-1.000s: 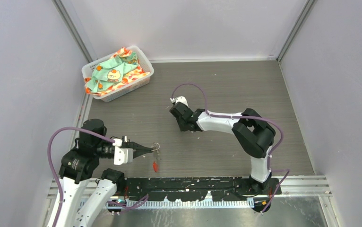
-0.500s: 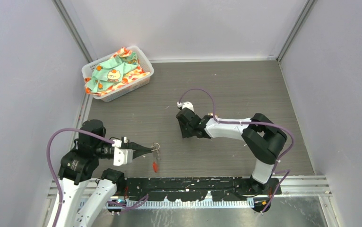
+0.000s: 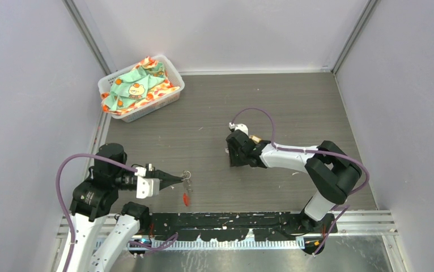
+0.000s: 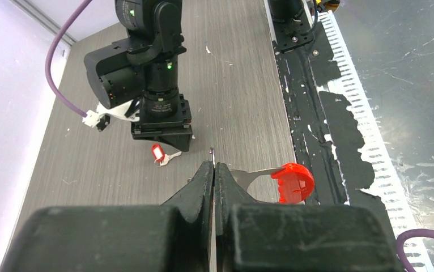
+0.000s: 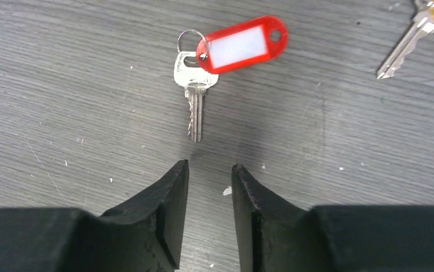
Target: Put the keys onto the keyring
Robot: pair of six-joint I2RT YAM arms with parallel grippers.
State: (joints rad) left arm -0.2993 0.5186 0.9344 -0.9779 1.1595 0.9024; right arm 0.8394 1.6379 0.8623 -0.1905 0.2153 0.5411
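- The red-tagged key (image 5: 195, 96) lies flat on the table (image 3: 294, 102).
- The right hand (image 5: 209, 170) hovers just short of that key's tip, slightly spread and holding nothing.
- The yellow-tagged key (image 5: 416, 31) lies near the red-tagged key, not touching it.
- The left hand (image 4: 213, 170), well apart from the red-tagged key, is pressed together, pinching the keyring (image 4: 292, 182).

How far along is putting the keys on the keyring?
Nothing is threaded yet: the red-tagged key and the yellow-tagged key lie loose on the table. In hand: the left gripper is shut on the keyring, and the open right gripper sits just short of the red-tagged key. Left: pick up and thread both keys.
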